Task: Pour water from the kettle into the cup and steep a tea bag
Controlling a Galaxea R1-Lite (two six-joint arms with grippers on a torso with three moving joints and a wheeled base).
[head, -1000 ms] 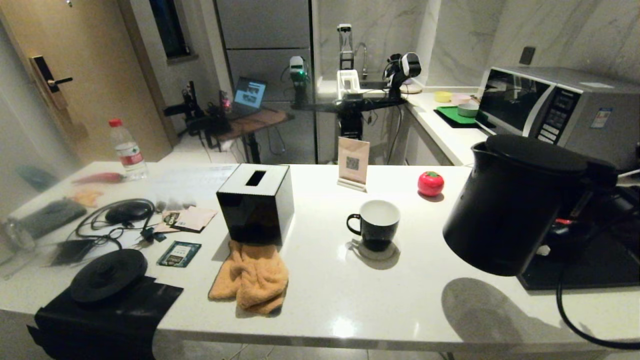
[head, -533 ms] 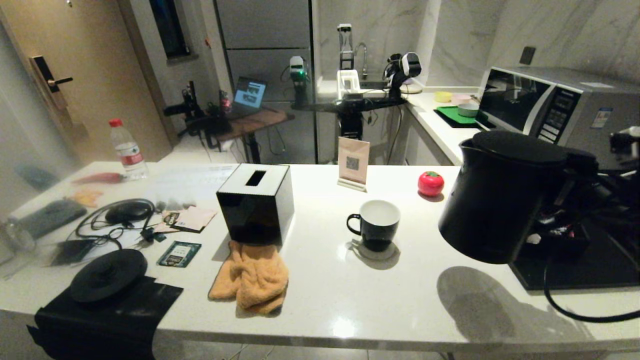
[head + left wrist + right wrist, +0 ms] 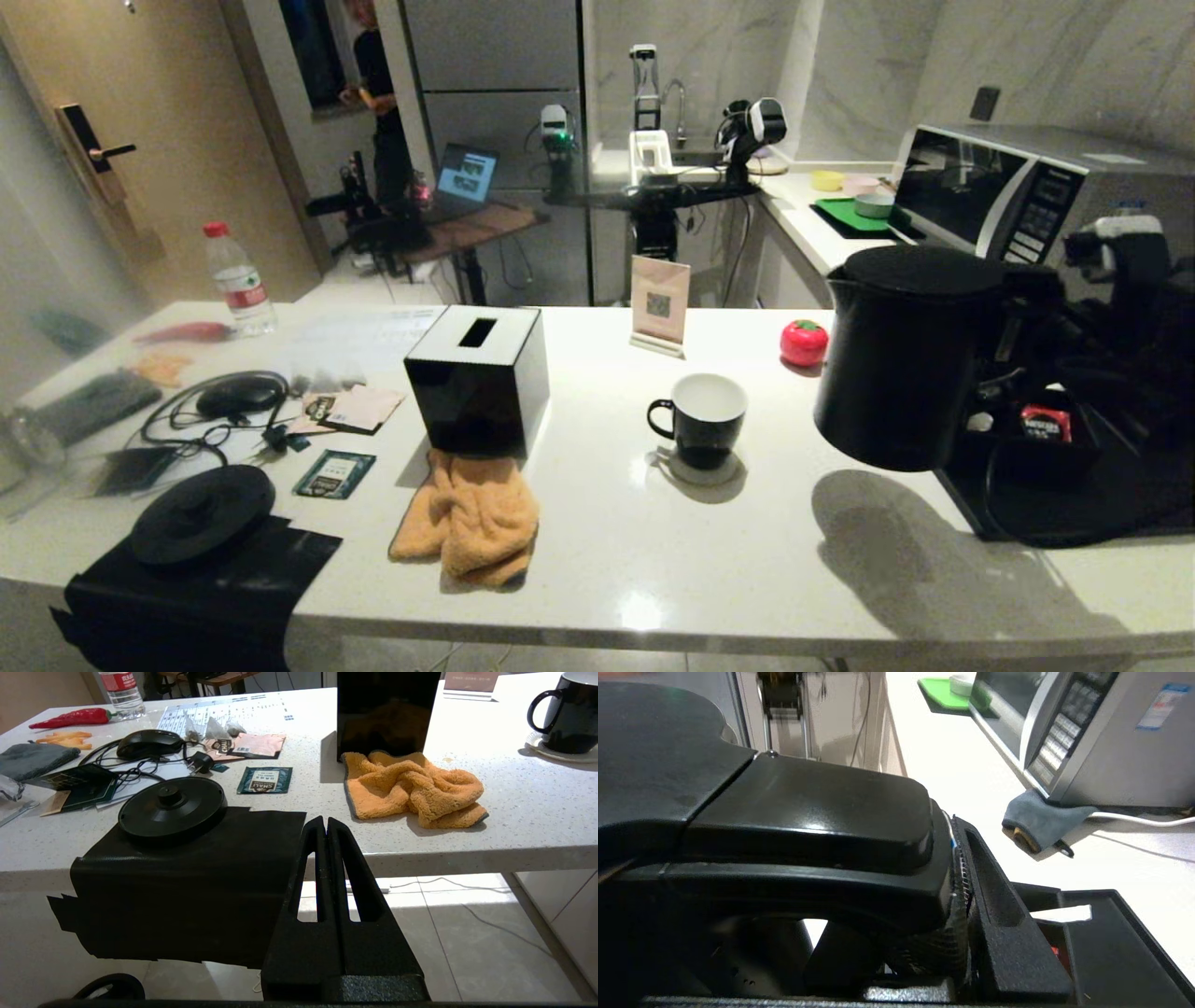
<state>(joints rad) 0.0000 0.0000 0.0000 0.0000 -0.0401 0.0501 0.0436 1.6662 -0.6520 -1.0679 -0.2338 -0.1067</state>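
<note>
A: Why are the left gripper's [image 3: 327, 826] fingers clenched just off the near edge of the white speckled surface [image 3: 653, 551]?

B: It's parked. Farther off, the right gripper [image 3: 962, 891] clasps the matte black kettle's [image 3: 901, 369] handle, holding it airborne right of the white-lined black ceramic cup [image 3: 702, 420], probably ready to pour.

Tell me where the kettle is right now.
In the head view, the kettle hangs above the counter's right side, held by the right gripper, right of the cup.

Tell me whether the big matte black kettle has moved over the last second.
Yes. The matte black kettle has shifted left and farther off, nearer the red tomato-shaped timer, and now hangs more upright.
</note>
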